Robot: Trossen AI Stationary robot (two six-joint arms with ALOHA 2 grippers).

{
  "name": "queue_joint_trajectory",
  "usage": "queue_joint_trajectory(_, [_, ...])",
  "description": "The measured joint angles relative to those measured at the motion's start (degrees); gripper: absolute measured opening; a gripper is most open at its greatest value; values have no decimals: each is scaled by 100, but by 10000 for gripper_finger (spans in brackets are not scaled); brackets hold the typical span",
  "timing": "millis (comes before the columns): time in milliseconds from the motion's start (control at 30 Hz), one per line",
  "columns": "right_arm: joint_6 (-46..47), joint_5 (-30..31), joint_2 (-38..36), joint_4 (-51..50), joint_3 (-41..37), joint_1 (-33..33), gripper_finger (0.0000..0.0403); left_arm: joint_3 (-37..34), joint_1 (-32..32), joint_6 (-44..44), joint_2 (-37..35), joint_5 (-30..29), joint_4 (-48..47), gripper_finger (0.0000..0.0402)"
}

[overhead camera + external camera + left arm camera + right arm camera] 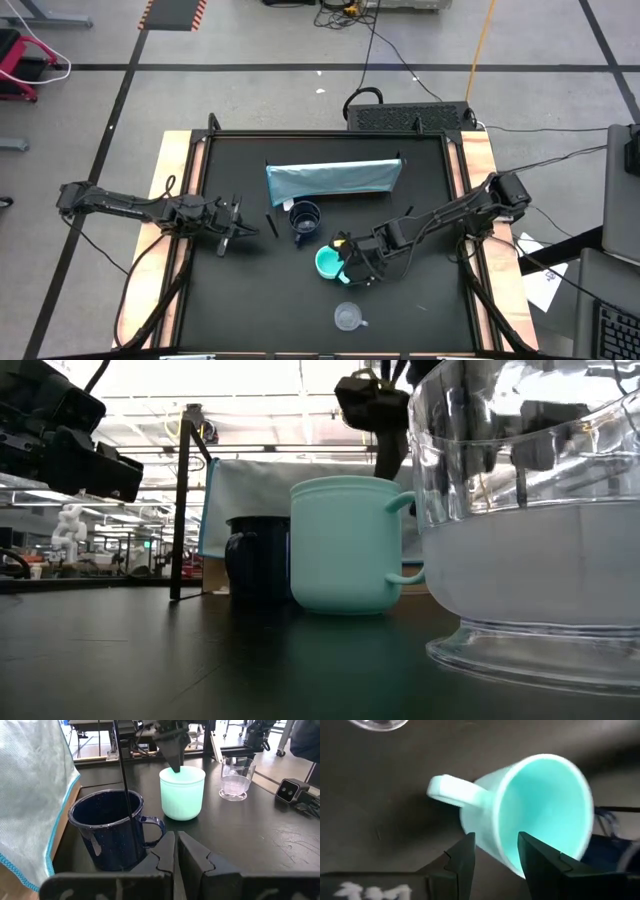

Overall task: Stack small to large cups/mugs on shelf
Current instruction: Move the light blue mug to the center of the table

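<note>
Clearly, your right gripper [345, 266] hung over the turquoise mug [328, 263] near the table's [420, 320] middle, its 2 fingers [465, 857] spread to straddle the mug's rim, 1 outside the wall and 1 inside, though you could not tell whether they pressed it. Your left gripper [238, 229] waited with fingers pinched together, empty, pointing at the navy mug [304, 218] just in front of the shelf [332, 180]. The clear mug [348, 318] stood alone toward the near edge, well apart from the others.

Both arms [130, 206] matte black, jointed segments, black cables trailing along them; fingers [538, 856] dark, angular, stepped inner edges.
</note>
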Motion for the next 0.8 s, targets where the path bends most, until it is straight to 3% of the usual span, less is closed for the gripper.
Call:
queue_joint_trajectory(233, [18, 0, 242, 39, -2, 2, 106, 0, 1, -2, 0, 0, -37, 24])
queue_joint_trajectory(533, [30, 36, 221, 257, -2, -9, 8, 0, 1, -10, 0, -2, -86, 24])
queue_joint_trajectory(800, [105, 480, 146, 231, -4, -4, 4, 0, 1, -9, 0, 0, -109, 24])
